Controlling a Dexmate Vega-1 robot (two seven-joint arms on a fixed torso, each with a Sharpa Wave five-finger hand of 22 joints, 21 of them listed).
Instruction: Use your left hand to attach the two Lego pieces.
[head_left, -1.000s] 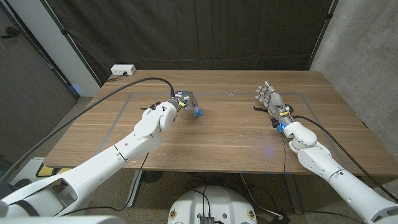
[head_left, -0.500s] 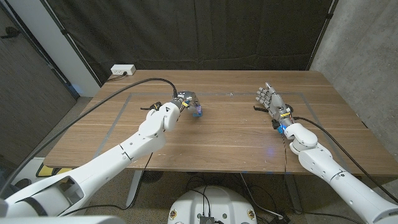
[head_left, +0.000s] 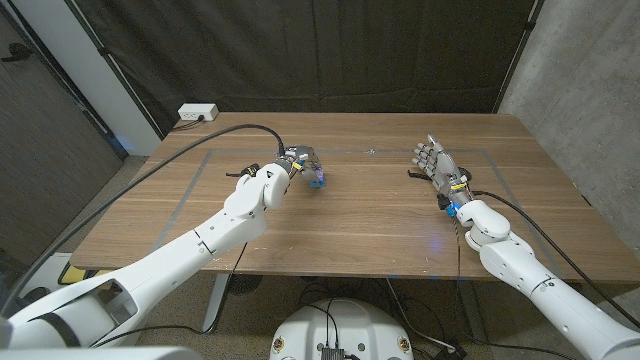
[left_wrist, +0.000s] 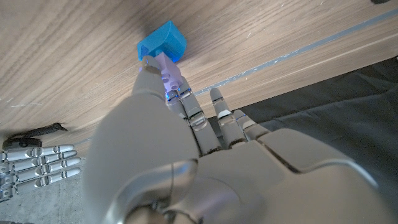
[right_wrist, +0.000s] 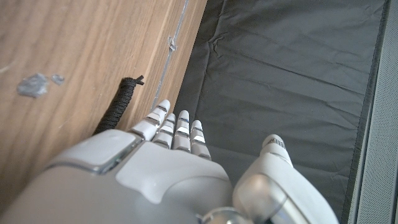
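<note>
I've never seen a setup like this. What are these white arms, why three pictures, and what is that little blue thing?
It is a two-armed robot at a wooden table. One picture looks down from its head; the other two come from cameras on its wrists. The left hand holds a small purple Lego piece in its fingers, against a blue Lego brick on the table. The right hand waits with fingers apart, holding nothing, beside a short black cord.

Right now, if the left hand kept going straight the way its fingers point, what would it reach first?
Most likely the blue Lego piece, lying on the wooden table right at the tips of the left hand, which holds a pale purple piece against or just short of it; contact is unclear.
</note>
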